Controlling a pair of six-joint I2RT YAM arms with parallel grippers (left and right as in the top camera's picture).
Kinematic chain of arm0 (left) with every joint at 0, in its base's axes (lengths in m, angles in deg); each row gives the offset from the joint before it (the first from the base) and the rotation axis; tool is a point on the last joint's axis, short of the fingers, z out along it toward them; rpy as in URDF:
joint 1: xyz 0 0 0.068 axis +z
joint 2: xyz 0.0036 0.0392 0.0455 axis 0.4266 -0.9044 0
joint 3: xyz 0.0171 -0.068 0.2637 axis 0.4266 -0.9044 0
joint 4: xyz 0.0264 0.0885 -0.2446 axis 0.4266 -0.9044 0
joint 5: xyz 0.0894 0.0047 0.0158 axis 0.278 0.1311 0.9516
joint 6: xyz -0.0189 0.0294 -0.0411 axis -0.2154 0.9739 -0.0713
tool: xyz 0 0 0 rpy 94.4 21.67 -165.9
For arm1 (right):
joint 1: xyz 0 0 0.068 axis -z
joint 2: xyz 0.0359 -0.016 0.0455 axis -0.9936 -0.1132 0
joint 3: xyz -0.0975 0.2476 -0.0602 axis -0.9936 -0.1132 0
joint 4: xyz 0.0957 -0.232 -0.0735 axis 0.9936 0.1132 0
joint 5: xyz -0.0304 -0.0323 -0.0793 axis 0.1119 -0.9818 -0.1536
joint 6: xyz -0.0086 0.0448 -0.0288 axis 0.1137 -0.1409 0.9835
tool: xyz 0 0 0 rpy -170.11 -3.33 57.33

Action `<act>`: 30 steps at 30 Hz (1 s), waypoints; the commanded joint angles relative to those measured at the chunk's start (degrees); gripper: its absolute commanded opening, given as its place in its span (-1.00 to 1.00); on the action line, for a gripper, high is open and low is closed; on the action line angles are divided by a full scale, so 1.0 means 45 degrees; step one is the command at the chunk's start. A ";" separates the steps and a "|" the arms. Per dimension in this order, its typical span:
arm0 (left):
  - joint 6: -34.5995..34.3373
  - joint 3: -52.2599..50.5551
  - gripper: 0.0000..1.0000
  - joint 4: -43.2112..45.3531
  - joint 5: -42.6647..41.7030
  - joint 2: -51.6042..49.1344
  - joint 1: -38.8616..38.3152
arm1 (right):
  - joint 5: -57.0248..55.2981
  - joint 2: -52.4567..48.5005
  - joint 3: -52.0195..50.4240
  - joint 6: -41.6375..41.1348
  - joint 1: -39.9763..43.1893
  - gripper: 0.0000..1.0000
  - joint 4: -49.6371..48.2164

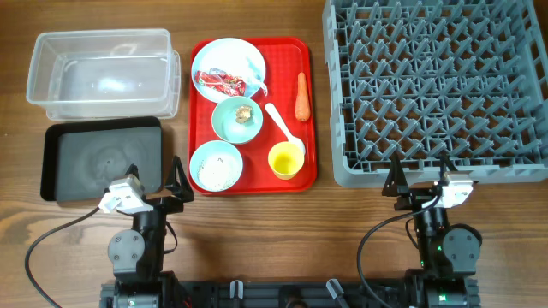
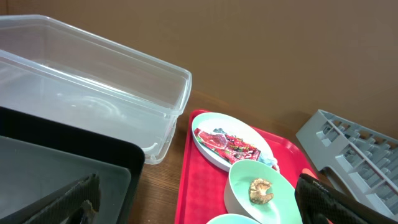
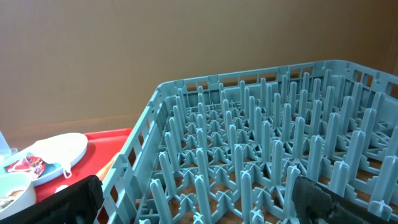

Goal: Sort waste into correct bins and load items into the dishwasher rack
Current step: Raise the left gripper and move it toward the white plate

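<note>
gaping wide, left tool (image 1: pixel 154 180) faces black tray (image 1: pixel 86 162), right tool (image 1: pixel 422 178) faces rack (image 1: pixel 428 167).

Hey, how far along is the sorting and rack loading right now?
Nothing done: rack, tub and black tray hold nothing. Nothing in hand: left claw and right claw are open, empty. To do: wrapper, carrot, plate, bowls, cup, spoon, all on the red tray.
</note>
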 commanded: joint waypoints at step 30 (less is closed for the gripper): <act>0.0214 -0.0044 1.00 0.0389 -0.0282 0.0044 0.0092 | -0.0044 0.0044 -0.0029 -0.0175 -0.0049 0.99 -0.0899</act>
